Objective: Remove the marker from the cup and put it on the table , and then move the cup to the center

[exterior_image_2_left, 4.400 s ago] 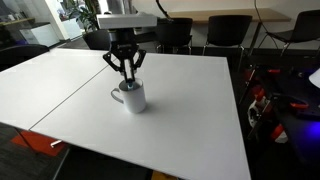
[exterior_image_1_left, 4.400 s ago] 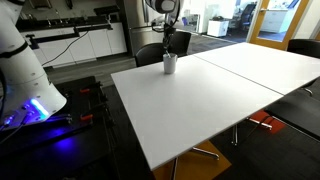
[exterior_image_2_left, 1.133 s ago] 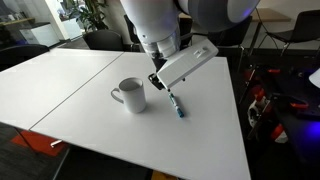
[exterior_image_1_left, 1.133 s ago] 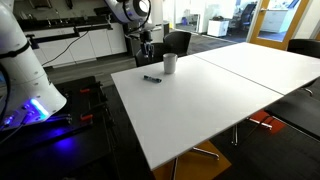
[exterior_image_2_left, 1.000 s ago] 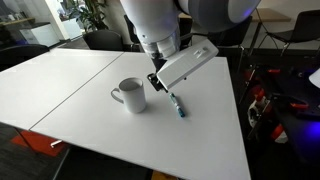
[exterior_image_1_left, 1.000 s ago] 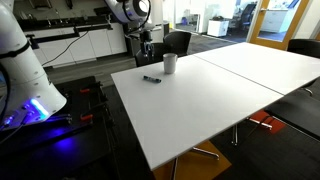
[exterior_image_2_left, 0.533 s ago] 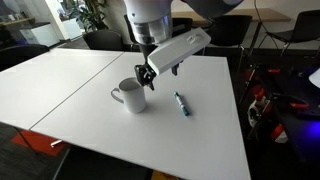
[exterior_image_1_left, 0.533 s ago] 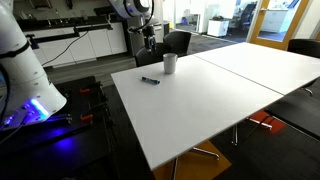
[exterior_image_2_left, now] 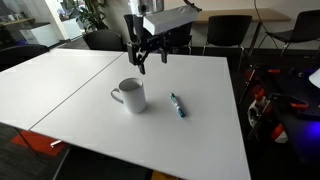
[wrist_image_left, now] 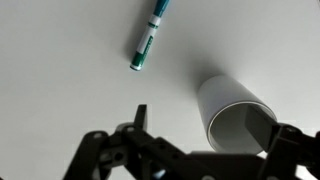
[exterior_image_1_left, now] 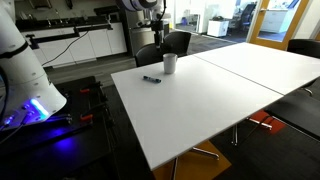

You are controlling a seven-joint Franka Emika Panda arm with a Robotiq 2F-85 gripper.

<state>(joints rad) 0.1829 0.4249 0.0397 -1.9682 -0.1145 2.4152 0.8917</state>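
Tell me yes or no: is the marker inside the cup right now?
No, the marker lies flat on the table beside the cup, apart from it.

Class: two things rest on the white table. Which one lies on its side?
The marker: it lies flat on the table, while the cup beside it stands upright, mouth up.

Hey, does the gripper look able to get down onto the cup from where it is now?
Probably yes. The gripper hangs open above the cup with nothing between them; the marker lies on the table, apart from the cup.
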